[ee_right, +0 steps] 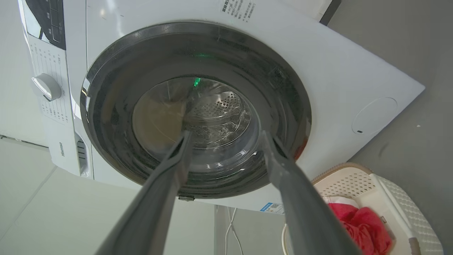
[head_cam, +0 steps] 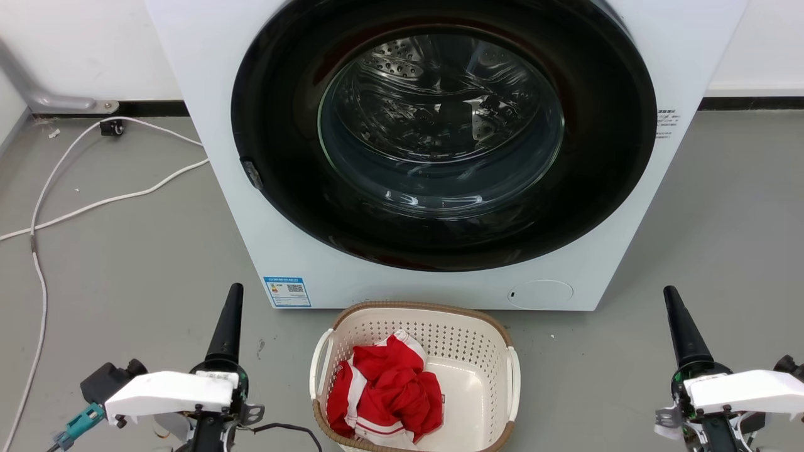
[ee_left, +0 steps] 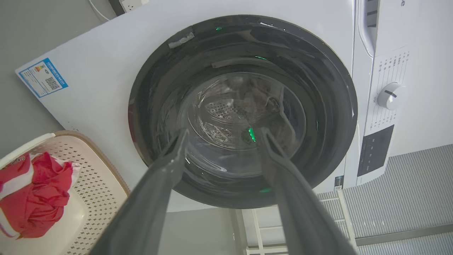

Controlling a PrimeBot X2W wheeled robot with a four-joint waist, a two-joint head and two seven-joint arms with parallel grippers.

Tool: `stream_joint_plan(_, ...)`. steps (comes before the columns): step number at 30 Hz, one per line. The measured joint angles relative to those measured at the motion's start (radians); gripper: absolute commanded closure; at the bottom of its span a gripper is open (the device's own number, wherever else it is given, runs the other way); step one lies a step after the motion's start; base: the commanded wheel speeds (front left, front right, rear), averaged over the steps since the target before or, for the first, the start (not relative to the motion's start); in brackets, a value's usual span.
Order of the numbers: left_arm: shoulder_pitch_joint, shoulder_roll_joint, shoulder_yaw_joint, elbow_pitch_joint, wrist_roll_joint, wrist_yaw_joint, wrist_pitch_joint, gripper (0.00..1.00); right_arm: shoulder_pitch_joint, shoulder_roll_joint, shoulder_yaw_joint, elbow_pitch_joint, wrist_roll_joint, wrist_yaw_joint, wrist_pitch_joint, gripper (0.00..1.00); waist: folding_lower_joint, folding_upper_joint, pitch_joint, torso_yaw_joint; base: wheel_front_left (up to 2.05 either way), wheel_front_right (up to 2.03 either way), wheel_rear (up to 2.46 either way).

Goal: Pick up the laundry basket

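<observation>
Nothing lifted yet: your laundry basket (head_cam: 440,333) sits on the floor (head_cam: 125,263), untouched. Left end effector (ee_left: 223,130) and right end effector (ee_right: 224,132) both gape empty, seemingly well clear either side.

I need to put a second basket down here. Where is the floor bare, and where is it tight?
Bare floor lies right of the basket, out to the right jaws, and left of it, out to the left jaws. Farther left, white cables cross the floor. Between basket and washer it is crowded.
</observation>
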Motion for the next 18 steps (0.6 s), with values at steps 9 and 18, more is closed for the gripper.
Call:
stream_joint_plan(9,-0.004,0.000,-0.018,-0.009,0.231,0.009,-0.032,0.00,0.000,0.000,0.000,-0.024,-0.228,0.000,-0.031,0.00,0.0000,0.0000,0.001,-0.002,0.00,0.00,0.00)
stream_joint_plan(18,-0.021,0.000,-0.035,-0.018,0.420,0.026,-0.063,0.00,0.000,0.000,0.000,-0.056,-0.426,0.000,-0.048,0.00,0.0000,0.0000,0.008,-0.003,0.00,0.00,0.00)
